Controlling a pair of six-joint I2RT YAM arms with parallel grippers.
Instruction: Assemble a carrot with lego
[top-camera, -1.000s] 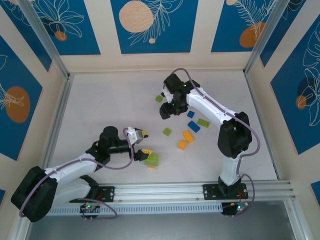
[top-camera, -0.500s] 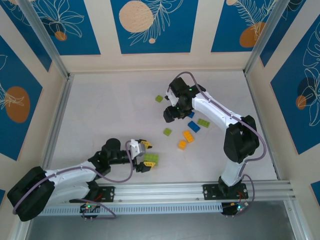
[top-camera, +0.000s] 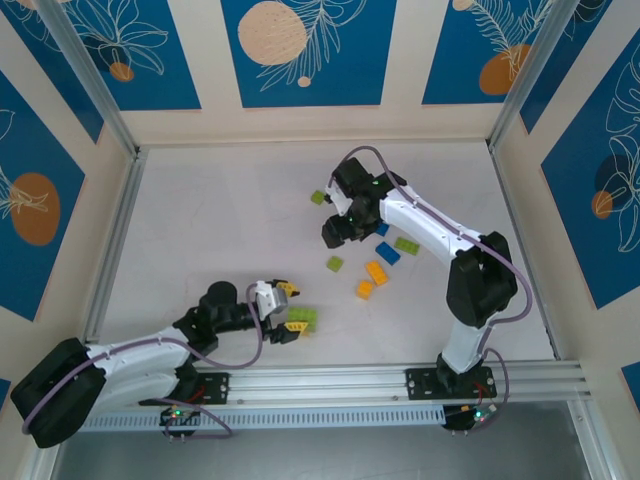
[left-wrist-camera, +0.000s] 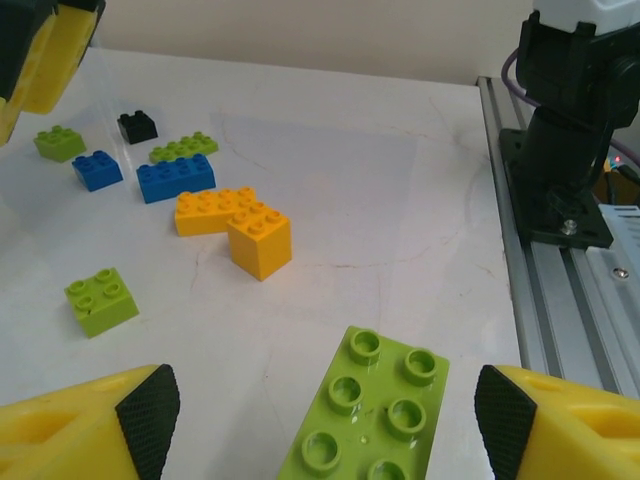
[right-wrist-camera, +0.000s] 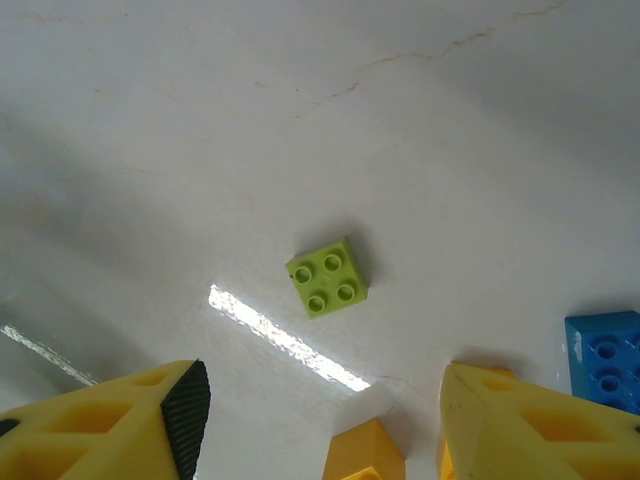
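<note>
obs: white table (top-camera: 220, 220), blue leaf-print wall panels (top-camera: 300, 50) round it. which step?
me: a pick, by my reckoning. nothing is lifted and a carrot stack is begun, lime on orange. my left gripper (top-camera: 290, 311) straddles the lime two-by-four brick (left-wrist-camera: 372, 405) at the near edge, fingers wide, a gap on each side. my right gripper (right-wrist-camera: 320, 395) hangs over the lime two-by-two brick (right-wrist-camera: 327, 277) mid-table, fingers spread, nothing between them.
obs: next move?
me: left: close squarely on the long sides. right: drop straight, centre the brick, pinch.
obs: count?
me: lime four: those two, a low lime brick (left-wrist-camera: 183, 148), a far lime brick (left-wrist-camera: 58, 143). orange at least three: one under the near lime brick, plus long orange brick (left-wrist-camera: 210, 212) and square orange brick (left-wrist-camera: 262, 243), touching; joined or not, cannot tell. blue two: long blue brick (left-wrist-camera: 177, 177), small blue brick (left-wrist-camera: 97, 170). black brick (left-wrist-camera: 137, 126): one.
</note>
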